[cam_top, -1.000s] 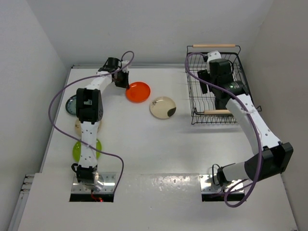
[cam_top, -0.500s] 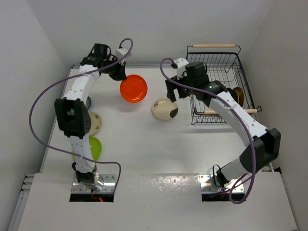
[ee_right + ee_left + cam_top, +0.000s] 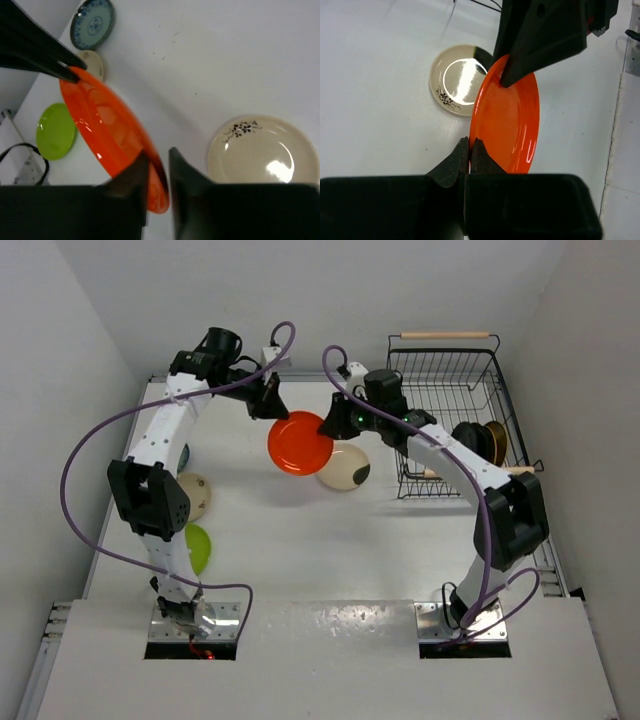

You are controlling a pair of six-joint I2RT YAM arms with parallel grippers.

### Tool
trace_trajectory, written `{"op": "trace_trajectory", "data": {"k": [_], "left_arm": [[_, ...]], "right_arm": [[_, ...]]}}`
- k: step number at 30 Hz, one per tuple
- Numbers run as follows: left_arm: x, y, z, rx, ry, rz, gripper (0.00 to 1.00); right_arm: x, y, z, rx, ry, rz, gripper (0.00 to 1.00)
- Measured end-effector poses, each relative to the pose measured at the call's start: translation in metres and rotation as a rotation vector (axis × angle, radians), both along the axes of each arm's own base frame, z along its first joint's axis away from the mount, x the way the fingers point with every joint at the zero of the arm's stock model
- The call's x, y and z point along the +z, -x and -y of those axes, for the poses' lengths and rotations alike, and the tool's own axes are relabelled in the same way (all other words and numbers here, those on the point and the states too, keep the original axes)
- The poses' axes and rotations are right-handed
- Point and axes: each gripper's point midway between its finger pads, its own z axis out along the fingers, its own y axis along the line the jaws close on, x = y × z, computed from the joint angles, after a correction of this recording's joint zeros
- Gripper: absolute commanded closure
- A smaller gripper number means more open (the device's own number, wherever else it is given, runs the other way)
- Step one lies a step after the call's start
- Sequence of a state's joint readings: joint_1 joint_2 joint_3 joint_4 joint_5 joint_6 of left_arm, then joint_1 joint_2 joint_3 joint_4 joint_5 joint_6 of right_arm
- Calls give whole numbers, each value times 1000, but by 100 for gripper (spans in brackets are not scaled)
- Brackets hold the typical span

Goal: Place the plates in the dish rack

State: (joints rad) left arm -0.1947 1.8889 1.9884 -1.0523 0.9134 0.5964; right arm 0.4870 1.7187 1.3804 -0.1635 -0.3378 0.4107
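Orange plate (image 3: 300, 443), tilted: my left claw (image 3: 470, 145) clamped on one rim, my right claw (image 3: 158, 154) apart astride the opposite rim.

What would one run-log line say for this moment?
phase: handover in air | left gripper: shut on rim of round orange plate | right gripper: open, astride opposite rim | black wire dish rack: upright plates inside
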Motion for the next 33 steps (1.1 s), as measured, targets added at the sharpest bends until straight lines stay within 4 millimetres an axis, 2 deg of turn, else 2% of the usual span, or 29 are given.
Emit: {"op": "trace_trajectory", "data": {"k": [1,2,3,4,5,7,10,13,14,16,18,20,22,24,26,30,33], "left_arm": [[0,1,0,-2,1,-1,100],[0,-4,-2,6,-9,18,92],[0,-7,-3,13,-11,27,76],[0,-8,-4,25,-12,22,36],[-1,-11,-6,41,-23,23,22],[-4,-16,-11,93,-55,8,0],[-10,-34,-27,210,-137,7,0],[-17,-61,-60,389,-245,30,0],[-19,-70,-78,471,-286,35,0],[-22,-83,-109,601,-348,42,0],[-22,-93,-147,742,-394,46,0],[-25,-99,-181,862,-427,39,0],[-32,-100,-210,958,-456,18,0],[-42,-97,-236,1035,-482,-10,0],[-53,-93,-255,1087,-503,-40,0],[-73,-83,-280,1144,-540,-97,0],[-83,-77,-295,1173,-559,-124,0]], "right_arm": [[2,1,-3,10,-18,-2,100],[1,6,-6,29,-33,-17,100],[2,10,-9,39,-49,-23,100],[3,11,-11,44,-61,-23,100],[3,11,-11,42,-66,-19,100],[2,9,-2,6,-51,-19,100],[8,-2,30,-108,32,20,100],[28,-21,81,-276,206,106,100],[56,-32,102,-346,248,177,100],[91,-43,138,-457,325,268,100],[127,-49,183,-586,425,365,100],[149,-47,225,-703,530,418,100],[153,-44,264,-796,657,424,100],[137,-41,292,-847,767,386,100],[105,-39,310,-852,864,313,100],[17,-26,327,-773,1041,131,100],[-25,-18,331,-725,1109,45,100]]}}
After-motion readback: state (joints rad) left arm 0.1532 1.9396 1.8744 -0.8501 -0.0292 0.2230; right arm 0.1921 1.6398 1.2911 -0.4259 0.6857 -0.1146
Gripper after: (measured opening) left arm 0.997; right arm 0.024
